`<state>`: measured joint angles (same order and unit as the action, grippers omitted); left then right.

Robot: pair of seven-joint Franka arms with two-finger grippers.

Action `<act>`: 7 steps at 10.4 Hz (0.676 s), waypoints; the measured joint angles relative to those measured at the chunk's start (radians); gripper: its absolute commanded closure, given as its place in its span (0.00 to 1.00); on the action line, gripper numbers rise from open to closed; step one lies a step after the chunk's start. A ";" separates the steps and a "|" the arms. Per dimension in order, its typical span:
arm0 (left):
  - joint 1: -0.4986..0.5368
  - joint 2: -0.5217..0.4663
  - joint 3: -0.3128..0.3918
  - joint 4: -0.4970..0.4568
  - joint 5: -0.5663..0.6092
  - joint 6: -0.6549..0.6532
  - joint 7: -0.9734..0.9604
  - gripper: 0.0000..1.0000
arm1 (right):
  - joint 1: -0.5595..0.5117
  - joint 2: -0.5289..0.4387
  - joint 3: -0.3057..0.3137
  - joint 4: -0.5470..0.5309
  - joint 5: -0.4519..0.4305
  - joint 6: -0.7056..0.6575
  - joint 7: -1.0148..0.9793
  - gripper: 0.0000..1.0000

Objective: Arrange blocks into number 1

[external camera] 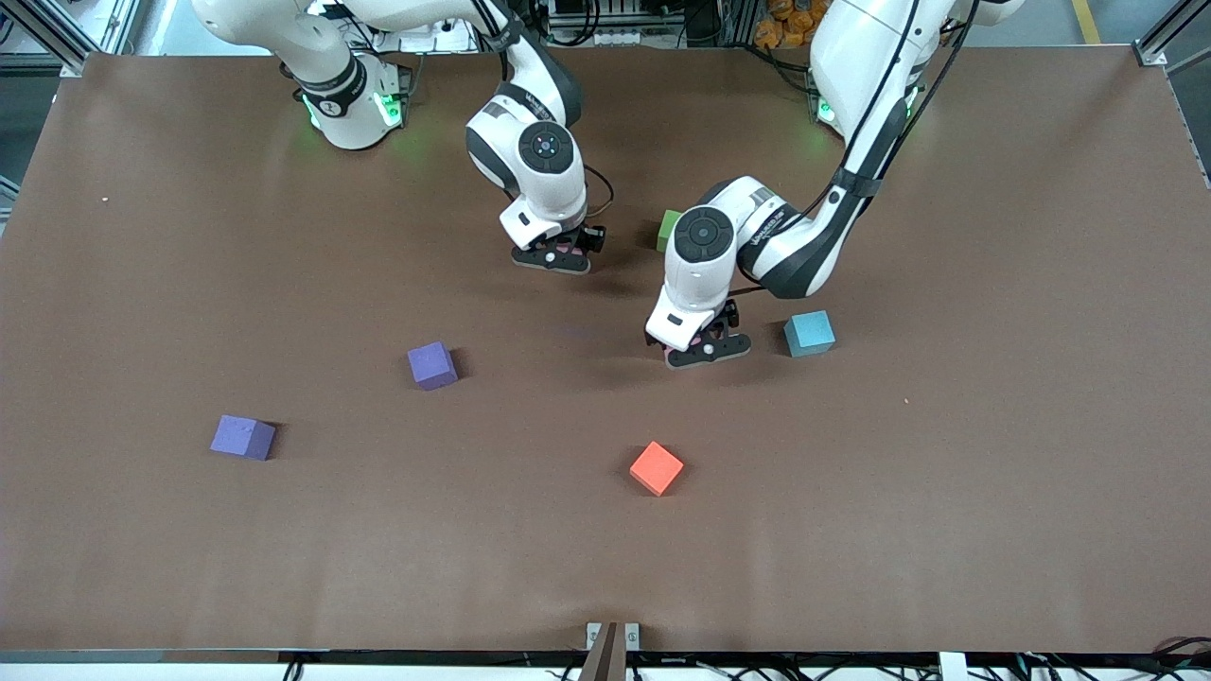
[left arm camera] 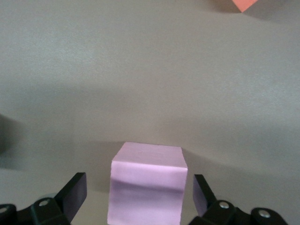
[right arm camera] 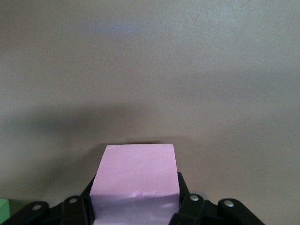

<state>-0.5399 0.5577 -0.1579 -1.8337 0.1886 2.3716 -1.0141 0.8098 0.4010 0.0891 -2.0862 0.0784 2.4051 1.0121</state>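
Note:
Two pink blocks are at the grippers. My left gripper (external camera: 705, 348) (left arm camera: 139, 197) stands open around one pink block (left arm camera: 146, 187) on the table, with a gap on each side. My right gripper (external camera: 552, 257) (right arm camera: 136, 206) is shut on the other pink block (right arm camera: 137, 176), low over the table toward the robots' bases. The light blue block (external camera: 809, 333) lies beside the left gripper, toward the left arm's end. The red block (external camera: 657, 467) (left arm camera: 241, 3) lies nearer the front camera. Two purple blocks (external camera: 432, 365) (external camera: 243, 437) lie toward the right arm's end.
A green cube (external camera: 669, 230) (right arm camera: 3, 204) sits between the two arms, partly hidden by the left arm's wrist. The brown table mat (external camera: 993, 454) stretches wide around the blocks.

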 measured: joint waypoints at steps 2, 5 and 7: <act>-0.005 0.011 -0.007 0.000 0.000 0.002 0.000 0.00 | 0.002 0.002 0.002 -0.002 0.002 0.002 0.002 0.48; -0.009 0.034 -0.013 0.000 0.000 0.010 0.000 0.00 | 0.011 0.018 0.004 -0.021 0.002 0.054 0.004 0.48; -0.008 0.050 -0.014 0.003 0.000 0.023 0.000 0.24 | 0.011 0.026 0.004 -0.023 0.002 0.060 0.004 0.48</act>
<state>-0.5484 0.6077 -0.1715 -1.8302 0.1886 2.3950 -1.0141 0.8213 0.4274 0.0929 -2.1089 0.0809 2.4651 1.0161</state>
